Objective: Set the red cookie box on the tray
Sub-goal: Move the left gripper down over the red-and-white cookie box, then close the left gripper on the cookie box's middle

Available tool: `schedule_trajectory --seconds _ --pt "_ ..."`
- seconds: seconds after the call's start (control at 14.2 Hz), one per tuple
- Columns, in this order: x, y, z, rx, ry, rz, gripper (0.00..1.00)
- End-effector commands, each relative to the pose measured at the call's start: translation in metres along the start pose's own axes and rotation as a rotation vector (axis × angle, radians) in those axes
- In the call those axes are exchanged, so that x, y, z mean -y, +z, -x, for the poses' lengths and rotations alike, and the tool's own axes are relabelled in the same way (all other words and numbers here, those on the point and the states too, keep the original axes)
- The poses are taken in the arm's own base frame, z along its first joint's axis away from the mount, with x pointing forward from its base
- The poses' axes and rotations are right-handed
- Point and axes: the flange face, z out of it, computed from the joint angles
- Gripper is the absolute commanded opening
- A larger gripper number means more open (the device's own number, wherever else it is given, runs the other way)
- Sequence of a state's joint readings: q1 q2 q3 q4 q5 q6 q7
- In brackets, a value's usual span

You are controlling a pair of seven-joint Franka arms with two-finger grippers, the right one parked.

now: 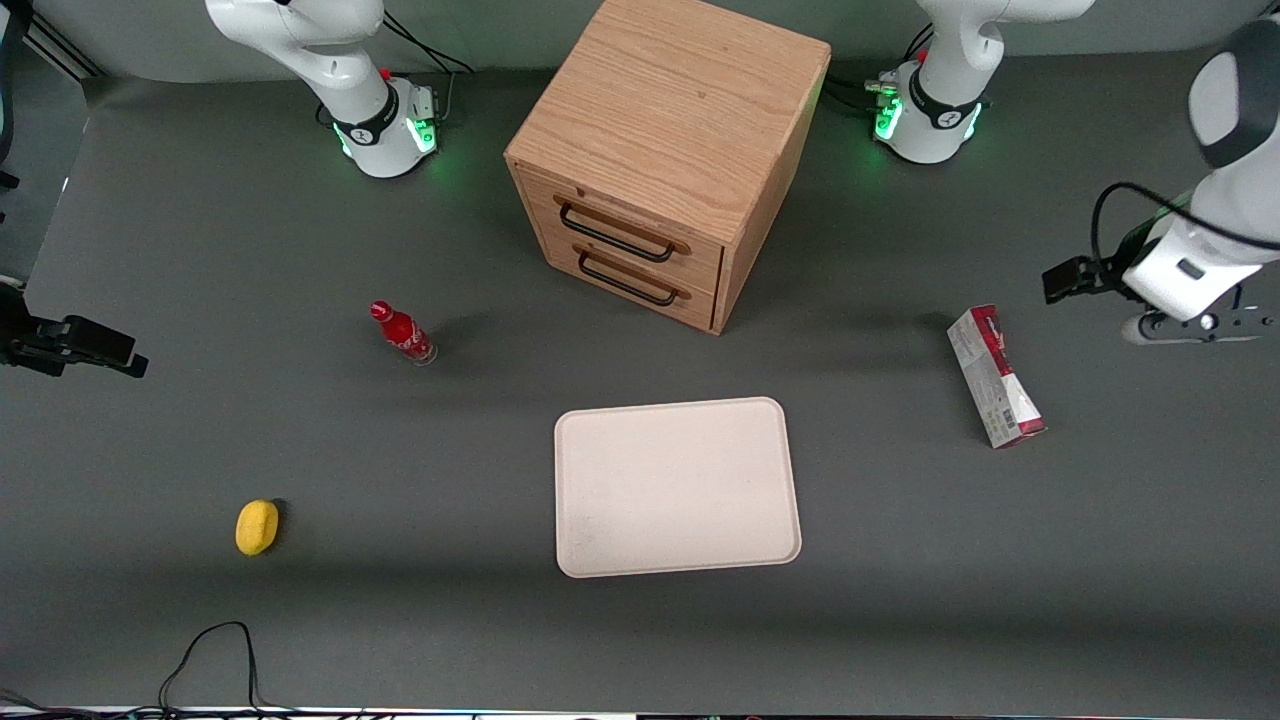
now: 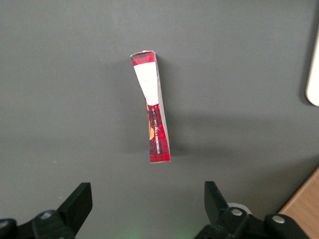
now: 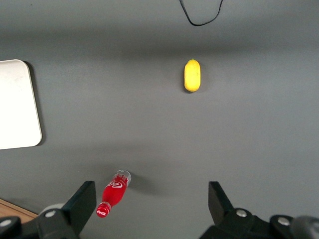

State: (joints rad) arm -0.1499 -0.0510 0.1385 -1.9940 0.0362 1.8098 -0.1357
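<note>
The red cookie box (image 1: 995,375) stands on one long thin edge on the grey table, toward the working arm's end, well apart from the cream-white tray (image 1: 678,487). Through the left wrist camera I look down on the red cookie box (image 2: 153,109), with red plaid ends and a white panel, and a sliver of the tray (image 2: 314,74). My left gripper (image 1: 1200,328) hovers above the table beside the box, farther out toward the working arm's end. That gripper (image 2: 147,206) is open, with bare table between its black fingers (image 2: 79,204). It touches nothing.
A wooden two-drawer cabinet (image 1: 665,150) stands farther from the front camera than the tray. A small red bottle (image 1: 402,333) stands and a yellow lemon (image 1: 257,526) lies toward the parked arm's end. A black cable (image 1: 210,650) loops near the table's front edge.
</note>
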Motion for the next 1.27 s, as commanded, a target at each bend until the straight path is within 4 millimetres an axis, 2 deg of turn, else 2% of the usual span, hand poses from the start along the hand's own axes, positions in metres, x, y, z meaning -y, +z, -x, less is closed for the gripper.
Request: schedule_trajectory --seconds 0.0,0.35,0.56,0.78,0.92,1.06,1.13,1.2 --pt "-0.002 0.038 -0.001 -0.02 -0.124 -0.007 0.99" --pt "-0.007 0.141 -0.007 -0.101 -0.232 0.011 0.99" --pt "-0.008 0.174 -0.018 -0.111 -0.232 0.004 0.99" --pt "0.004 0.208 -0.014 -0.153 -0.248 0.009 0.99" --pt "0.003 0.221 -0.017 -0.167 -0.249 0.009 0.95" --pt "0.005 0.224 -0.018 -0.162 -0.272 0.019 0.83" --pt "0.005 0.226 -0.018 -0.155 -0.292 0.032 0.69" --pt "0.005 0.227 -0.018 -0.153 -0.301 0.038 0.45"
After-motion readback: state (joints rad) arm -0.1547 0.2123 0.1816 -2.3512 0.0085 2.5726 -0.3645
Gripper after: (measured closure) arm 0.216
